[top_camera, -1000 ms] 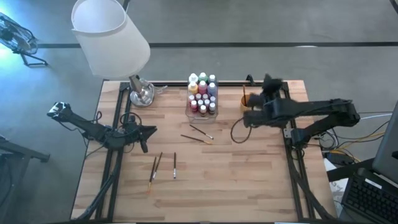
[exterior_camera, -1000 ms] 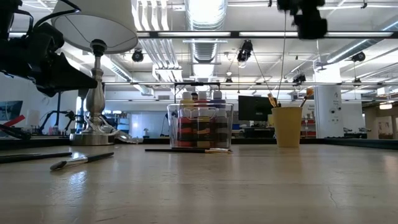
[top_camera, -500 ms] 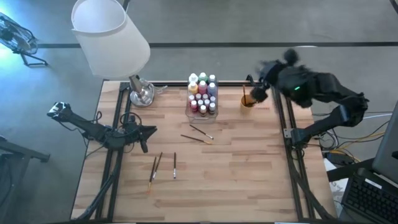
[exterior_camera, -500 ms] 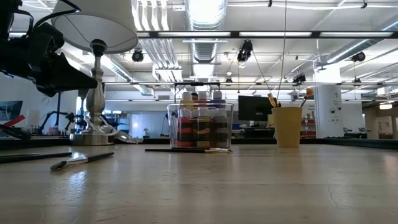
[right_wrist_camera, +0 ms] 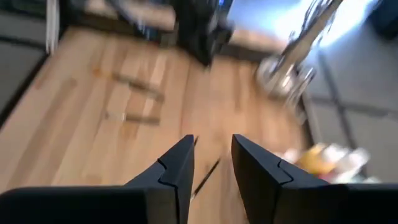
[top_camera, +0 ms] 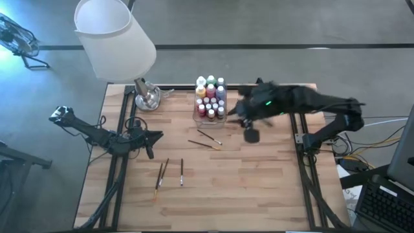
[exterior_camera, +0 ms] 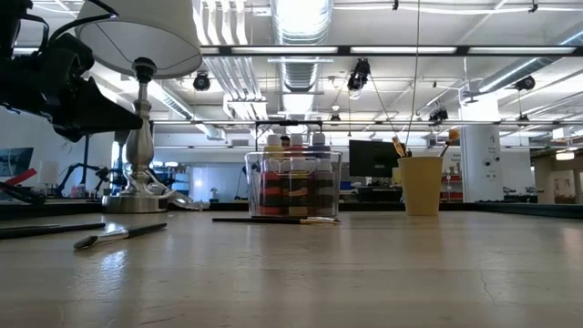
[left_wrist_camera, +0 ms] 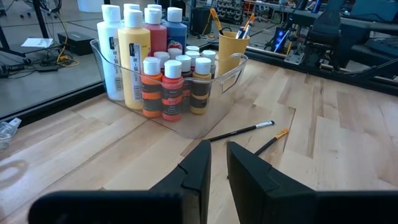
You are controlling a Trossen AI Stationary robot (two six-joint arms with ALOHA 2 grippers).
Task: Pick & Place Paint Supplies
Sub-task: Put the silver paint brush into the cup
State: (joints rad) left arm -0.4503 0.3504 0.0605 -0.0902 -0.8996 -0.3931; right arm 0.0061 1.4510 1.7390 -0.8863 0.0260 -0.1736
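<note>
Wooden desk [top_camera: 259, 188] under ceiling lights, lamp [top_camera: 116, 39] at its far left corner. Landmark: clear box [top_camera: 211, 103] of paint bottles [top_camera: 211, 94] at the far middle edge. Two paintbrushes [top_camera: 206, 140] lie just in front of the box, long axes slanting across the desk; three more [top_camera: 169, 172] lie further forward and to the left, axes running roughly front to back. Right tool [top_camera: 240, 118] hovers just right of the box, fingers slightly parted, nothing between them; the nearest pair lies forward-left of it. Left tool [top_camera: 155, 135] waits left of the box, fingers nearly closed, empty. Judgement: right arm is nearer the pair; left arm nearer the trio.
</note>
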